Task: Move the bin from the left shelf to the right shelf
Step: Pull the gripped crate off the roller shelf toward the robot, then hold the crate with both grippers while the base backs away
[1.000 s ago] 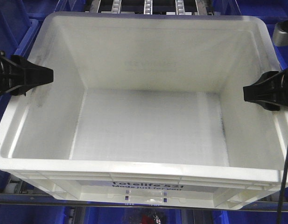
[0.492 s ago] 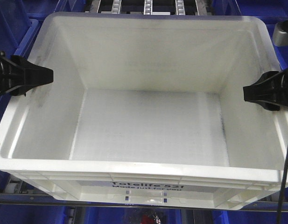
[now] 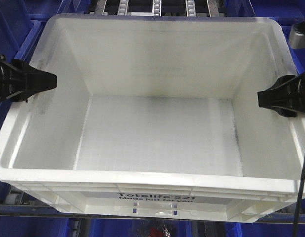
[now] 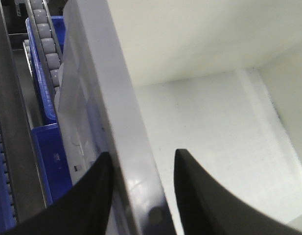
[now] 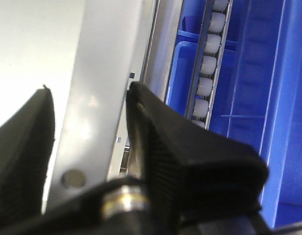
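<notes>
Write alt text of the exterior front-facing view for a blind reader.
A large, empty white rectangular plastic bin fills the view, seen from above. The black left gripper and black right gripper sit over its side rims; blue plastic totes surround it.

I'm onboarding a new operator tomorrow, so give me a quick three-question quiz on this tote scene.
1. True or false: the bin has parcels inside.
2. How does the left pincer sit? A) astride the bin's side wall, one finger inside and one outside; B) on the printed front wall; C) well away from the bin.
3. Fill in: the totes flanking the bin are ____ in colour.
Key: 1 false, it is empty. 2 A; the right pincer sits likewise on the opposite wall. 3 blue.
</notes>
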`<action>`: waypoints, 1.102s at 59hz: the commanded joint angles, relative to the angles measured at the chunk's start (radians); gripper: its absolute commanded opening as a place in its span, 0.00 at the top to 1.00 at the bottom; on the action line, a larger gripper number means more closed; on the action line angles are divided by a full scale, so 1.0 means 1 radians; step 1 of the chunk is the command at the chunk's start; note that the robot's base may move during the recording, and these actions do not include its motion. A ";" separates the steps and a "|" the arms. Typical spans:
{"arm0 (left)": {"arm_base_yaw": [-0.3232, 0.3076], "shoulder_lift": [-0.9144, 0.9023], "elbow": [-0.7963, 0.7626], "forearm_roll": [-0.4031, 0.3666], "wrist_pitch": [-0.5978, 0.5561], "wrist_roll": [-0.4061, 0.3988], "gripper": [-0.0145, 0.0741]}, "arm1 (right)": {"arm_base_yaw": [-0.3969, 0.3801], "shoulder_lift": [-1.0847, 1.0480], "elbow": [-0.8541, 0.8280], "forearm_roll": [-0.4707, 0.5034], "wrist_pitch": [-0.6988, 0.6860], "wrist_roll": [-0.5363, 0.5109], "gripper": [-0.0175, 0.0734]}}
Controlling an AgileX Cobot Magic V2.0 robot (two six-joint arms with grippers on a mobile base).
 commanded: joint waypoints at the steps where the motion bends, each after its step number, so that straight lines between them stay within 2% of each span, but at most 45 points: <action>1: -0.018 -0.038 -0.040 -0.119 -0.004 0.050 0.84 | 0.000 -0.022 -0.046 0.024 -0.138 0.003 0.81; 65: -0.018 -0.038 -0.040 -0.119 -0.004 0.050 0.84 | 0.000 -0.022 -0.046 0.024 -0.134 0.003 0.81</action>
